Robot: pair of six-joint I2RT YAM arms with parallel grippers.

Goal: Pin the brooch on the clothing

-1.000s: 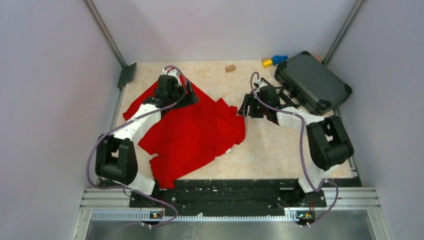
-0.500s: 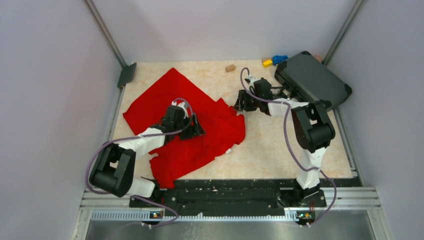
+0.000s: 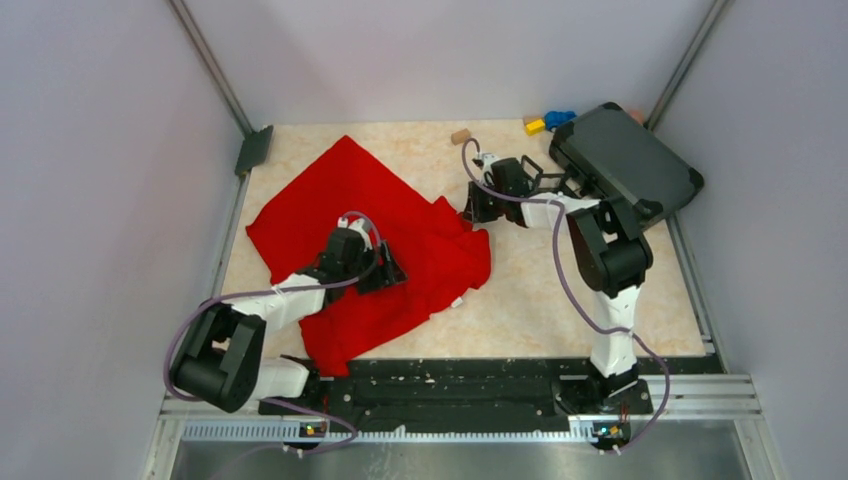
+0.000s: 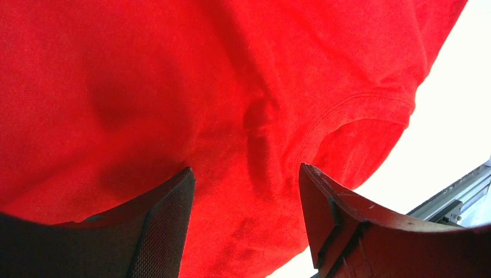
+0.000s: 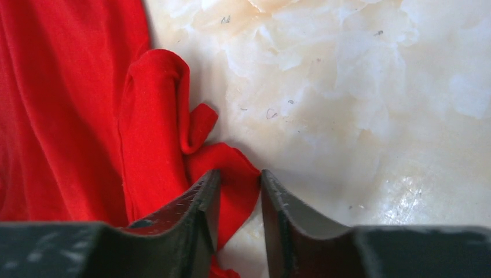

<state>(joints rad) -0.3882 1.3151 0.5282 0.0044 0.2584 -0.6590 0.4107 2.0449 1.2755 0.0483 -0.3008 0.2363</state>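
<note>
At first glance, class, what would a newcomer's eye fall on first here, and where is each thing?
The bright red clothing sprawls across the left half of the pale marbled table, the loudest thing in view. The left gripper hangs open over its middle, while the right gripper has its jaws close together about a fold at its right edge. A dark case sits at the far right corner.
</note>
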